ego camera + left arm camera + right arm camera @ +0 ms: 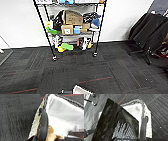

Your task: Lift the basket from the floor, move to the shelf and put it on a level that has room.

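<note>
The shelf [72,27] stands ahead against the white wall, its castors on the floor [112,72], its tiers crowded with cardboard boxes [72,18] and toys. The basket [81,90] shows as a pale corner at the near edge of the carpet, well apart from the rack.

In the left wrist view the basket's [37,119] woven side and dark handle [43,125] sit close to the camera, white lining [62,119] open beside them; whether the left gripper's fingers are closed on anything I cannot tell. In the right wrist view the other handle [144,127] runs down the wicker wall [149,125], and that gripper's state is equally unreadable.

The risk, as I judge it, is an uneven hold: if one side slips, the basket tilts and spills. The highest tier sits at the frame's upper edge, so a late lift could catch the rim on the wire.
</note>
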You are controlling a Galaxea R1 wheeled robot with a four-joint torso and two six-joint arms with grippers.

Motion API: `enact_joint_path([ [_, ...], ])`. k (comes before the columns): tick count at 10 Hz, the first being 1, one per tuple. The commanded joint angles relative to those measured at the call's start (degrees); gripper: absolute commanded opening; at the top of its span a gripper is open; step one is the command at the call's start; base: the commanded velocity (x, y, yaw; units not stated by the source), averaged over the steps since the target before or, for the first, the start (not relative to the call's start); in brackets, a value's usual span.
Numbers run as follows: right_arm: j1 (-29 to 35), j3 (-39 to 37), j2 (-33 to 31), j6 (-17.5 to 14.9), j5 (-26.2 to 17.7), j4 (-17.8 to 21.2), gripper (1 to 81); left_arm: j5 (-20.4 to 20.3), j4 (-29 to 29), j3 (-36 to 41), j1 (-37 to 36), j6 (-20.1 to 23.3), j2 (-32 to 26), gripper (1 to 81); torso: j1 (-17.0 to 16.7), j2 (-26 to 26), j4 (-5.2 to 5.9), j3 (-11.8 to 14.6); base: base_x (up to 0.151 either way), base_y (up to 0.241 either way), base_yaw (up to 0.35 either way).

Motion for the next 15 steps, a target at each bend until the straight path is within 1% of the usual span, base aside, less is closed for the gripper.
enact_joint_path([
  [1,4.47,2.84,-0.94,0.48,-1.66,0.31,81.1,4.55,-0.46,1.32,-5.69,0.22,0.52,81.1,0.00,0.00,0.00,0.00,0.000,0.000,0.000],
  [3,4.29,2.93,-0.86,0.48,-1.66,0.22,81.1,4.55,-0.55,1.68,-5.43,0.22,0.78,81.1,0.00,0.00,0.00,0.00,0.000,0.000,0.000],
  [6,4.20,2.93,-0.86,0.48,-1.66,0.05,81.1,4.90,-0.55,7.12,-5.16,0.22,-0.89,81.1,0.00,0.00,0.00,0.00,0.000,0.000,0.000],
  [7,4.12,3.02,-0.86,0.48,-1.66,-0.21,81.1,4.90,-0.46,7.74,-5.16,0.13,-1.24,1.0,0.00,0.00,0.00,0.00,0.000,0.000,0.000],
  [8,4.11,2.94,-0.86,0.48,-1.66,-0.48,1.0,4.90,-0.46,7.74,-5.08,0.13,-1.41,1.0,0.00,0.00,0.00,0.00,0.000,0.000,0.000],
  [13,4.29,2.93,-1.03,0.48,-1.75,-0.57,1.0,4.73,-0.73,8.26,-3.76,-0.31,-2.46,1.0,0.02,0.00,0.00,-0.02,0.000,0.000,0.000],
  [14,4.64,2.93,-1.03,0.48,-2.01,-0.57,1.0,4.38,-2.56,8.97,-3.50,-0.31,-3.69,1.0,0.02,0.00,0.00,-0.05,0.000,0.000,0.000],
  [15,5.08,3.19,-1.21,0.48,-2.28,-0.83,1.0,4.11,-5.63,10.72,-3.32,-0.31,-5.27,1.0,0.02,0.00,0.00,-0.05,0.000,0.000,0.000],
])
